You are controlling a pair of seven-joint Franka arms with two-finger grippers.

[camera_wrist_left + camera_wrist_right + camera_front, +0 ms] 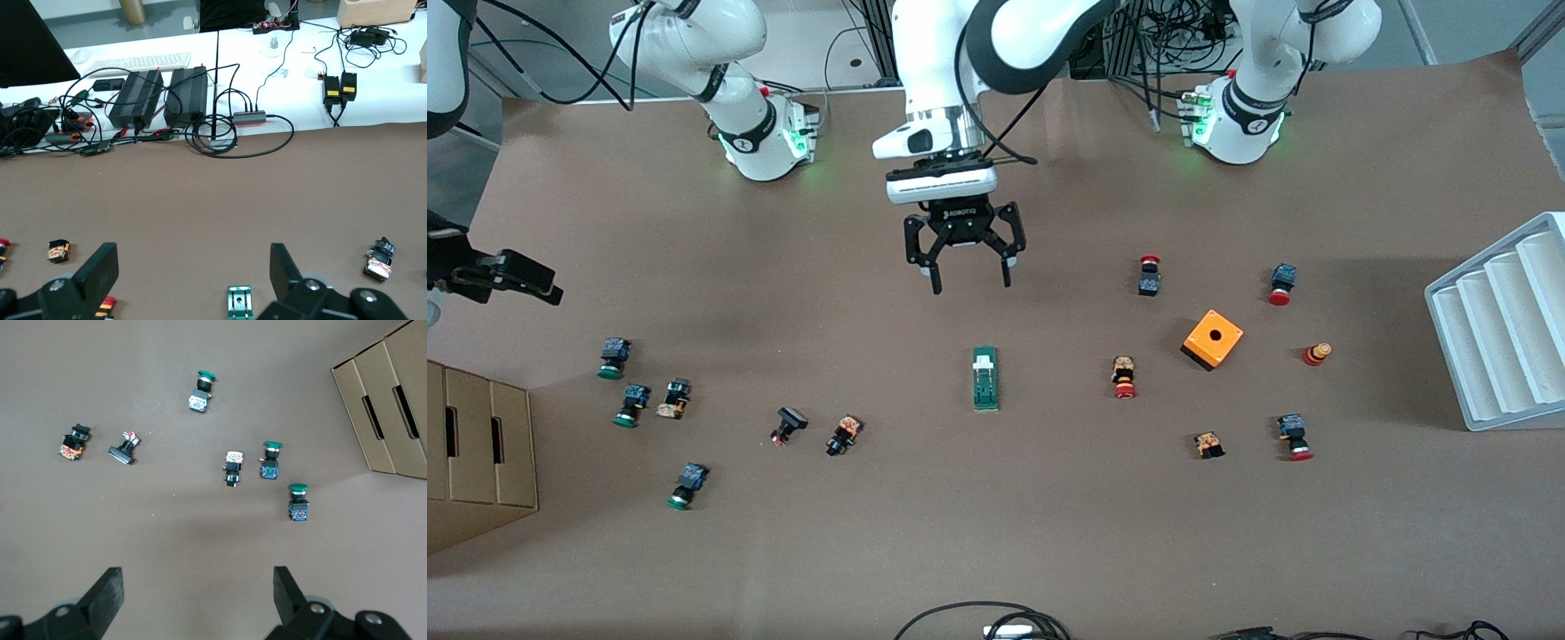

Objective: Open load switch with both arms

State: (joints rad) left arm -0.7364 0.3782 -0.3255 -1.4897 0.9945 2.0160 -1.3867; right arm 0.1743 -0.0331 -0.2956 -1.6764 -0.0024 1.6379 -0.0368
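Load switch (985,378): we see it mid-table, bare paper all round.
Left gripper (968,267): jaws spread, empty, hovering at the switch's 12 o'clock.
Right gripper (503,276): jaws spread, empty, over the table edge at 9 o'clock, above green-capped buttons (269,460).

Around load switch (985,378): bare table all round.
Nearest obstacles: red-capped button (1124,377), black-capped button (843,435), both well apart.
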